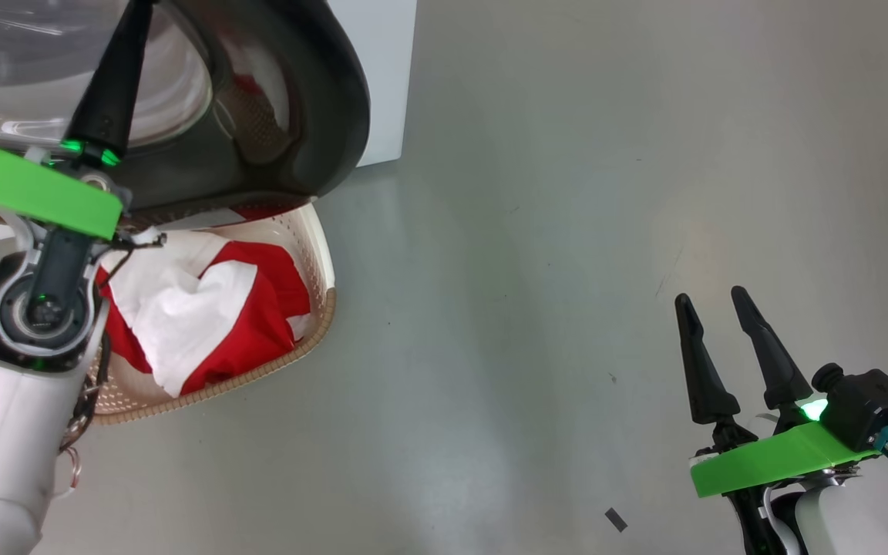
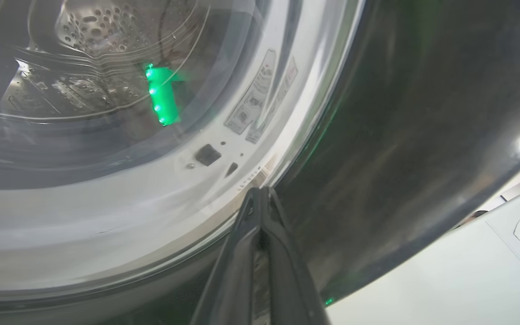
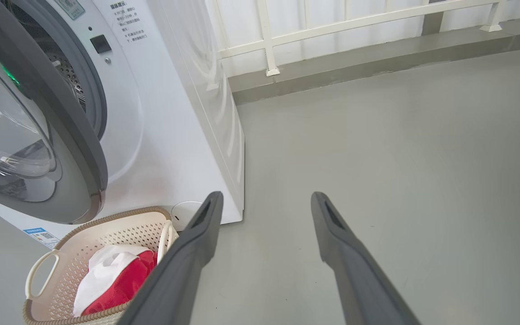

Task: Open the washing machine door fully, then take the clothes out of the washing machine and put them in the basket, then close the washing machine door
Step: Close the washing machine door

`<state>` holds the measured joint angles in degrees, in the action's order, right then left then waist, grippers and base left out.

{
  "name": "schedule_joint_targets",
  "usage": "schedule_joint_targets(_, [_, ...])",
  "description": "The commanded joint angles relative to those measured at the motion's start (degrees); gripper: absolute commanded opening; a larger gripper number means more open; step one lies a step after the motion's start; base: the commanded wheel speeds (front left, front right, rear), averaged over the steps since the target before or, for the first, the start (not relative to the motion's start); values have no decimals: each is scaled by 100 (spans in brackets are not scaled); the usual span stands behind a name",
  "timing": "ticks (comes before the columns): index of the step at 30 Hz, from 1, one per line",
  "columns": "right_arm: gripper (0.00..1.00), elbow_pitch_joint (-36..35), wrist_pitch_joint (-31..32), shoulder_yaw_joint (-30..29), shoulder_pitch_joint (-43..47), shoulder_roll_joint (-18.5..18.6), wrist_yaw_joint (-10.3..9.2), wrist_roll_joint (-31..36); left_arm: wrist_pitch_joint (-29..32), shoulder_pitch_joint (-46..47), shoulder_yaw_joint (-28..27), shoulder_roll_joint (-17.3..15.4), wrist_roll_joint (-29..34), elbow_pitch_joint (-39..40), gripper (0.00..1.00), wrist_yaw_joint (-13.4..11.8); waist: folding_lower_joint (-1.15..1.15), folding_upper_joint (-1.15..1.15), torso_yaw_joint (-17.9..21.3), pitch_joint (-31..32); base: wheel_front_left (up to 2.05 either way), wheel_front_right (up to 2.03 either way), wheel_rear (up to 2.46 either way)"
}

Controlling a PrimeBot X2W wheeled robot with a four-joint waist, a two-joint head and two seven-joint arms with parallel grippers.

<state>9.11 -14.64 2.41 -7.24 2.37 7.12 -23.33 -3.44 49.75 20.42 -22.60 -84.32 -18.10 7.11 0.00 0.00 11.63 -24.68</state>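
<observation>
White washer at left. Its round door, w/ black rim & clear glass bowl, is swung out, ajar; the steel drum shows behind it. Basket, cream, perforated, w/ brown woven-look rim, sits on the grey floor just in front of the washer, partly under the door's lower edge. Clothes, red & white, lie bunched inside the basket.

Left gripper: fingers pressed together, tips right at the door where the black rim meets the pale ring round the glass. Right gripper: fingers spread, empty, held over the floor to the right, well apart from basket & washer. On the far side a white railing runs along a low kerb.
</observation>
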Motion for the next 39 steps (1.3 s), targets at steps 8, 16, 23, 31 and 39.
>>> schedule_joint_targets(8, [100,-105,-36,88,28,51,36,70,-391,-160,259,-338,-122,167,0,37,0,0,-124,222,0,0,0])
schedule_joint_targets(16, [100,-48,-36,-54,148,51,36,374,-1003,-1083,782,-404,-16,272,30,37,0,0,-449,583,0,0,0])
schedule_joint_targets(23, [100,-3,-36,-184,316,51,36,624,-1150,-1914,780,-302,304,174,100,37,0,0,-810,890,0,0,0])
schedule_joint_targets(31, [100,64,-36,-328,580,51,36,741,-1154,-2941,-53,16,867,128,100,37,0,0,-1131,1220,0,0,0])
schedule_joint_targets(39, [100,99,-36,-411,799,51,36,756,-1155,-3732,-552,47,1609,54,100,37,0,0,-1255,1428,0,0,0])
